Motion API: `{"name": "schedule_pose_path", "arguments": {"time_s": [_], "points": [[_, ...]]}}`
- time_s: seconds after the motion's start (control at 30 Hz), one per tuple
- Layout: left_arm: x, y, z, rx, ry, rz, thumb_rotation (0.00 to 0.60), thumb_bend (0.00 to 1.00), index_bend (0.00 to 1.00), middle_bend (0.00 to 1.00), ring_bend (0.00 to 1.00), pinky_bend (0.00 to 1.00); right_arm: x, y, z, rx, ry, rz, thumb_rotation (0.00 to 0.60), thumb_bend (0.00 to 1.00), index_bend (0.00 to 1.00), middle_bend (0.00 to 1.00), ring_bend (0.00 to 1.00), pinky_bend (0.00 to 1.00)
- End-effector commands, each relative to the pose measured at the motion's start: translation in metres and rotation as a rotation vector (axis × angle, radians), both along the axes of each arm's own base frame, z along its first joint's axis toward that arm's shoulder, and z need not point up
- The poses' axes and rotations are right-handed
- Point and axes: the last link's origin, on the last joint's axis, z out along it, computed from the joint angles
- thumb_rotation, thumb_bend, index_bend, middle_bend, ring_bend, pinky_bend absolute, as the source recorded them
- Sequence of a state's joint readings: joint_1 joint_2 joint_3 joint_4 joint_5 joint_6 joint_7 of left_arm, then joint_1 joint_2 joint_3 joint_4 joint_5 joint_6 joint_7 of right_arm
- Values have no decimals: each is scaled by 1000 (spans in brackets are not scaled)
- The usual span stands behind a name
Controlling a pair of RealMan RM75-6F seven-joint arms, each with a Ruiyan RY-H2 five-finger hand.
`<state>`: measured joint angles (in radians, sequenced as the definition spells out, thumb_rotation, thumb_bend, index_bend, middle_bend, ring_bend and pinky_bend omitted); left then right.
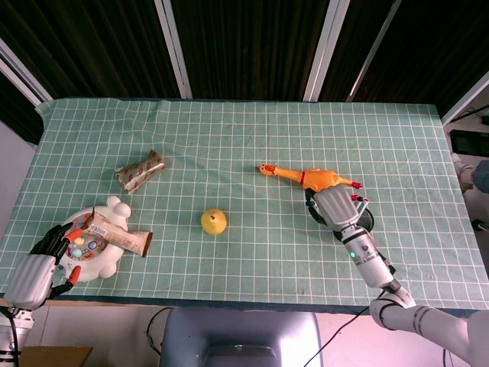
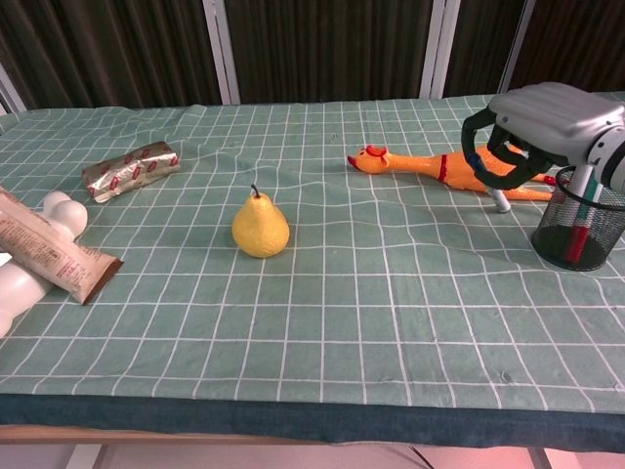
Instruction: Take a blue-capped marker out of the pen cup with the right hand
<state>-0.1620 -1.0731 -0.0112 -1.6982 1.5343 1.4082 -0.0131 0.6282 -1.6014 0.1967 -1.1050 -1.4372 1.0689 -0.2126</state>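
Note:
My right hand [image 2: 549, 119] hovers just left of the black mesh pen cup [image 2: 576, 234] and grips a blue-capped marker [image 2: 498, 198]. The marker is tilted, and its white end pokes out below the curled fingers. Other markers, with red and green on them, still stand in the cup. From the head view the right hand [image 1: 330, 205] covers most of the pen cup [image 1: 365, 219], and the marker's blue cap shows between the fingers there. My left hand [image 1: 36, 271] hovers at the table's near-left corner, fingers apart, holding nothing.
An orange rubber chicken [image 2: 444, 164] lies right behind the right hand. A yellow pear [image 2: 260, 226] stands mid-table. A foil snack pack [image 2: 130, 169] lies at the back left. A white bear-shaped plate [image 1: 107, 264] with a wrapped bar [image 1: 122, 235] sits by the left hand.

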Motion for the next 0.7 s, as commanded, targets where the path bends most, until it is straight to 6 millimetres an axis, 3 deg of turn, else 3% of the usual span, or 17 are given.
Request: {"name": "schedule_pose_path", "arguments": {"time_s": [0.03,0.07,0.17,0.23,0.37,0.43,0.53,0.7], "points": [[-1,0,1,3,-2,3,600,428,166,44,0,224,-4,-6,-24,46,43,-20,600,869,807,1000,1000,1000],[-1,1,1,4,-3,4,600,428,166,44,0,224,-7,-6,-26,49,49,-27,600,858,794,1000,1000,1000],[-1,0,2,4,-4,3,600,428,166,44,0,224,-14,-6,-29,60,55,-51,600,645,690,1000,1000,1000],[-1,0,1,2,-2,3,600,427,166,44,0,224,-17,-6,-27,63,45,-65,600,438,552,1000,1000,1000],[-1,1,0,-4,3,2,600,428,166,45,0,224,-20,-1,-11,46,-32,-85,600,280,291,1000,1000,1000],[-1,1,-1,-7,6,2,600,428,166,45,0,224,-19,7,6,26,-103,-79,600,229,175,1000,1000,982],[-1,2,-2,-12,10,4,600,428,166,48,0,225,-17,26,38,-9,-189,-56,600,195,113,938,964,927],[-1,3,-4,-15,17,7,600,428,166,52,0,225,-24,82,103,-113,-288,-63,600,182,132,665,652,756]]}}
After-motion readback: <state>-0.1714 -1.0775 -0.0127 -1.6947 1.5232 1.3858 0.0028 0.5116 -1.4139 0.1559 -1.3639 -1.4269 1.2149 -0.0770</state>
